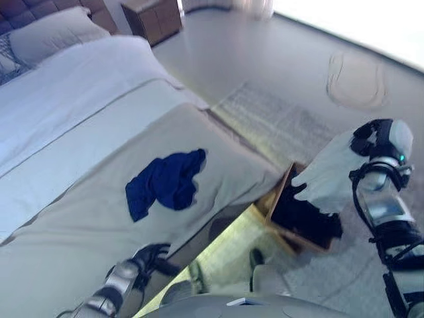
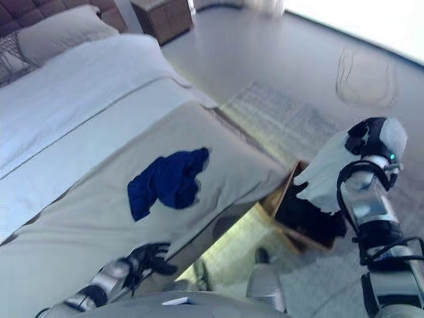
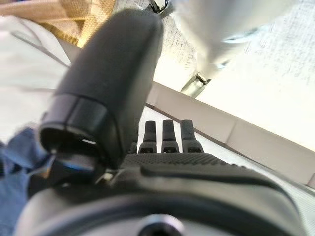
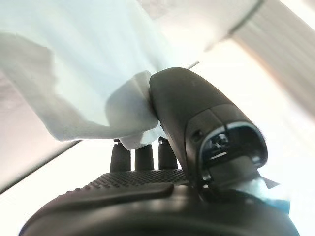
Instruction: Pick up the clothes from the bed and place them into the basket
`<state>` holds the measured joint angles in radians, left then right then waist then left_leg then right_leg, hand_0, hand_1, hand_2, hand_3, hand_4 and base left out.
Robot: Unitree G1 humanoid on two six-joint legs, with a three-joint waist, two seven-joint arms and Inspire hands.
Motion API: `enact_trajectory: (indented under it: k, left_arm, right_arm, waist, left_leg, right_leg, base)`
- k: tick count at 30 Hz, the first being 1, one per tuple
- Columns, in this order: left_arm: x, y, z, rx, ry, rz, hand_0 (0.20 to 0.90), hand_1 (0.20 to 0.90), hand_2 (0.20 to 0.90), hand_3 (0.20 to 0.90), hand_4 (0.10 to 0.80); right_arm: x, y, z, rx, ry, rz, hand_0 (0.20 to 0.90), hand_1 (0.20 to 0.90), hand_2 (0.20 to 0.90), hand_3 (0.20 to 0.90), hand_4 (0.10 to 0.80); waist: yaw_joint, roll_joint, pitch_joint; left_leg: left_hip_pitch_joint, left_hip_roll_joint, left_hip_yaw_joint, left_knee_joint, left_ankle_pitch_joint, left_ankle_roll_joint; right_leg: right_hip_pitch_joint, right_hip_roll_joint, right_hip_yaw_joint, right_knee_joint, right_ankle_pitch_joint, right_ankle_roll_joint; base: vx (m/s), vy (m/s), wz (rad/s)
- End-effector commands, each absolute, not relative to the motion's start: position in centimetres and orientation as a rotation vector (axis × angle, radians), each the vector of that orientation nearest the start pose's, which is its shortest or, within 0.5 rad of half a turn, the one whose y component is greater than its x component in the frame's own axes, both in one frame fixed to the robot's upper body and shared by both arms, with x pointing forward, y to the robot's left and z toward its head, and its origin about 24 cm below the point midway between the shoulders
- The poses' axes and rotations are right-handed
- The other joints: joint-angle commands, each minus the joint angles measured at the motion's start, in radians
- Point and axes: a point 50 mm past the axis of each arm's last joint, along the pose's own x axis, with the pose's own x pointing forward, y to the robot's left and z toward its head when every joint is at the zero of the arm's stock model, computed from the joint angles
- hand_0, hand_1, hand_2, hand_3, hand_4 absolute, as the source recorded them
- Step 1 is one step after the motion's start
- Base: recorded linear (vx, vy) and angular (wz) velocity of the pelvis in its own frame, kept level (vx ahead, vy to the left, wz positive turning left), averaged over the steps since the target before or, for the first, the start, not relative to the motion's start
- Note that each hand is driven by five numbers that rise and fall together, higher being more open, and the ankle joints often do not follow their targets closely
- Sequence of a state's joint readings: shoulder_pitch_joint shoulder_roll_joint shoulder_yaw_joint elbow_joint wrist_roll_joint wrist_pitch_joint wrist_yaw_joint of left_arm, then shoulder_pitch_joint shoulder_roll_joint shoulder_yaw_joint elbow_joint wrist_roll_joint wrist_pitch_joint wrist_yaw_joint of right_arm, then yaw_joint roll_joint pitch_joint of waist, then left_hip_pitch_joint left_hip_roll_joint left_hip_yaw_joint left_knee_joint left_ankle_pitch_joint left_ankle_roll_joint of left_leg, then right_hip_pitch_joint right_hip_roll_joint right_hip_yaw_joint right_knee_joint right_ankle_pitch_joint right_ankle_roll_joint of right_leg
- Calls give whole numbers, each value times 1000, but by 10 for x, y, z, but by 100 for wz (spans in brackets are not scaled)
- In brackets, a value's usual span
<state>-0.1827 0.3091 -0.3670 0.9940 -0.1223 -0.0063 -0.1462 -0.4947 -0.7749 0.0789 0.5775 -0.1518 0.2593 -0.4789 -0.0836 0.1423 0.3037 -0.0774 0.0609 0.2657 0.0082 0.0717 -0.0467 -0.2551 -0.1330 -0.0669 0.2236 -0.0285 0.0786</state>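
A dark blue garment (image 1: 165, 182) lies crumpled on the beige cover of the bed (image 1: 79, 218) near its foot edge. My right hand (image 1: 371, 142) is shut on a white garment (image 1: 331, 172) and holds it above the wooden basket (image 1: 278, 199), which stands on the floor beside the bed's corner with dark clothes (image 1: 305, 218) in it. In the right wrist view the thumb (image 4: 197, 118) pinches the white cloth (image 4: 88, 73) against the fingers. My left hand (image 1: 149, 258) hangs low by the bed's near edge, open and empty, its fingers (image 3: 165, 135) straight.
A pale patterned rug (image 1: 285, 126) lies under the basket. A pillow (image 1: 50, 33) lies at the bed's head against a dark headboard. A wooden nightstand (image 1: 154, 16) stands at the back. Bright window light falls at the upper right.
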Motion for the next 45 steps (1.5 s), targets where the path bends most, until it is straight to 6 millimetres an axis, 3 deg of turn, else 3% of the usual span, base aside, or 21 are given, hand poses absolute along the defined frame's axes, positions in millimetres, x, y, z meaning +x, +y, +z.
enact_trajectory:
  k: [1, 3, 4, 5, 14, 20, 24, 25, 26, 30, 36, 37, 40, 45]
  left_arm:
    - [230, 194, -96, 304, 725, -261, 900, 900, 900, 900, 800]
    - [238, 193, -89, 312, 689, -260, 900, 900, 900, 900, 800]
    - [242, 194, -86, 313, 674, -256, 900, 900, 900, 900, 800]
    - [244, 195, -84, 310, 665, -253, 900, 900, 900, 900, 800]
    - [240, 220, -77, 261, 651, -213, 900, 900, 900, 900, 800]
    - [227, 213, -87, 222, 673, -225, 900, 900, 900, 900, 800]
    - [210, 204, -100, 164, 715, -202, 900, 900, 900, 900, 800]
    - [209, 203, -101, 155, 722, -193, 900, 900, 900, 900, 800]
    - [205, 203, -105, 139, 741, -175, 900, 900, 900, 900, 800]
    - [195, 210, -113, 100, 806, -109, 900, 900, 900, 900, 800]
    - [167, 229, -126, 128, 908, -34, 900, 900, 900, 900, 800]
    - [166, 230, -126, 131, 910, -35, 900, 900, 900, 900, 800]
    - [156, 240, -130, 135, 953, -10, 900, 900, 900, 900, 800]
    - [154, 256, -128, 158, 983, 16, 900, 900, 900, 900, 800]
  right_arm:
    - [328, -347, 204, -1014, -145, -894, 300, 300, 300, 200, 100]
    - [329, -355, 195, -1027, -47, -933, 300, 300, 300, 200, 100]
    - [329, -361, 185, -1027, 33, -956, 622, 622, 622, 576, 476]
    - [329, -364, 182, -1024, 58, -966, 900, 900, 900, 900, 800]
    - [312, -403, 165, -968, 303, -1037, 900, 900, 900, 900, 800]
    - [305, -403, 172, -790, 151, -1114, 900, 900, 900, 900, 800]
    - [300, -378, 221, -654, -286, -1222, 900, 900, 900, 900, 800]
    - [297, -368, 234, -657, -388, -1232, 900, 900, 900, 900, 800]
    - [291, -350, 252, -655, -523, -1218, 900, 900, 900, 900, 800]
    - [277, -299, 286, -808, -851, -1097, 900, 900, 900, 900, 800]
    - [289, -253, 288, -963, -887, -691, 900, 900, 900, 900, 800]
    - [290, -252, 287, -972, -881, -681, 900, 900, 900, 900, 800]
    - [313, -229, 270, -1155, -762, -411, 900, 900, 900, 900, 800]
    - [346, -211, 249, -1381, -650, -301, 900, 900, 900, 900, 800]
  waist:
    - [5, -8, 97]
    - [8, 9, 128]
    - [11, 21, 143]
    - [13, 30, 152]
    - [20, 96, 207]
    - [14, 95, 214]
    - [4, 74, 199]
    - [2, 71, 195]
    - [1, 59, 180]
    - [15, 10, 128]
    - [99, -88, 26]
    - [102, -91, 24]
    - [172, -129, 1]
    - [282, -169, 19]
  left_leg:
    - [-116, -52, -63, 301, -223, 46]
    - [-171, -52, -64, 362, -238, 50]
    - [-207, -54, -69, 399, -245, 52]
    - [-228, -56, -73, 417, -247, 53]
    - [-337, -79, -93, 502, -246, 55]
    - [-303, -79, -91, 467, -230, 46]
    - [-221, -76, -87, 354, -199, 35]
    - [-215, -70, -76, 320, -168, 40]
    - [-191, -69, -75, 280, -158, 38]
    - [-128, -70, -83, 176, -131, 34]
    - [-54, -79, -137, 72, -103, 35]
    - [-52, -81, -140, 71, -103, 36]
    - [-48, -93, -182, 86, -109, 48]
    - [-80, -105, -247, 111, -107, 68]
  right_leg:
    - [-20, -15, -96, 188, -161, -70]
    - [-80, -21, -95, 273, -194, -87]
    - [-118, -26, -94, 324, -214, -97]
    - [-141, -30, -92, 352, -226, -103]
    - [-267, -35, -66, 498, -281, -146]
    - [-227, -28, -67, 449, -262, -145]
    - [-153, -9, -66, 336, -221, -120]
    - [-145, -5, -77, 299, -185, -120]
    - [-120, 0, -78, 255, -169, -110]
    - [-43, 6, -87, 142, -127, -76]
    - [92, 10, -147, -7, -71, -34]
    - [97, 9, -150, -11, -71, -33]
    - [151, 0, -201, -36, -64, -26]
    - [190, -16, -280, -38, -56, -17]
  base:
    - [-107, -159, -21]
    - [-105, -185, 0]
    - [-107, -154, 10]
    - [-89, -127, 10]
    - [-43, -2, 3]
    - [27, 104, 0]
    - [71, 224, -3]
    - [-7, 230, -16]
    - [-16, 216, -19]
    - [59, 198, -9]
    - [65, 75, 29]
    - [56, 109, 42]
    - [51, 117, 48]
    - [12, 107, 73]
